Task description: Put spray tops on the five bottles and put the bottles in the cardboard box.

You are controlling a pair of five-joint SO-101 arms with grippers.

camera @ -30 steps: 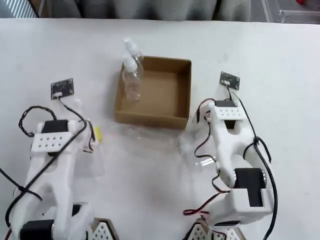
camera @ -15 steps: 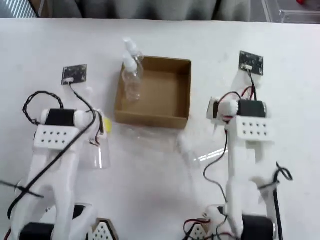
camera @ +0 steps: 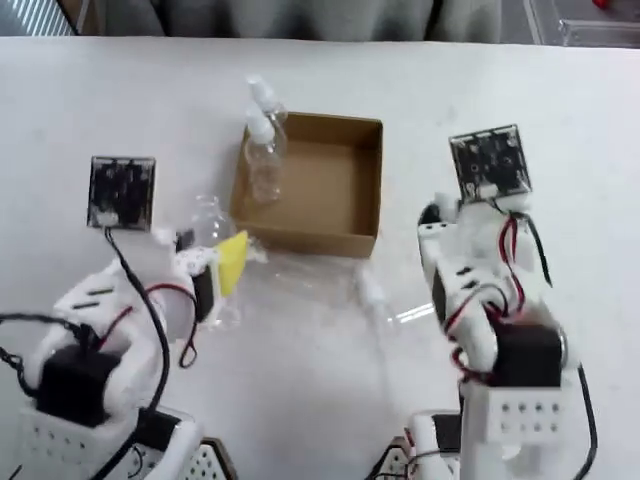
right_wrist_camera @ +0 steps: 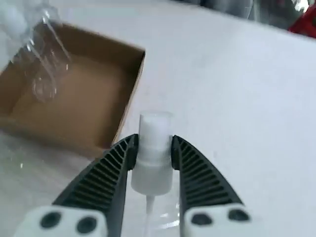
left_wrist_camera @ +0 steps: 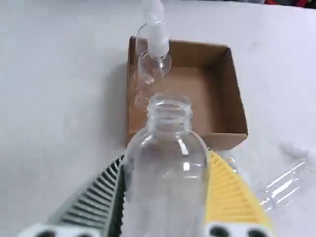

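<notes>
Plastic seems light and slick (dents easily), so my left gripper [left_wrist_camera: 166, 163] pinches the bottle [left_wrist_camera: 167, 131] mid-body, my right gripper [right_wrist_camera: 153, 143] the spray top [right_wrist_camera: 154, 123].

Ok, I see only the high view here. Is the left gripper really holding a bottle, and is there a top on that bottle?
Observer: Yes. The left gripper is shut on a bottle, and the bottle has no top on it.
Operator: And the right gripper, is it holding something? From above I cannot tell.
Observer: The right gripper is shut on a spray top, clamped between its two fingers.
</notes>
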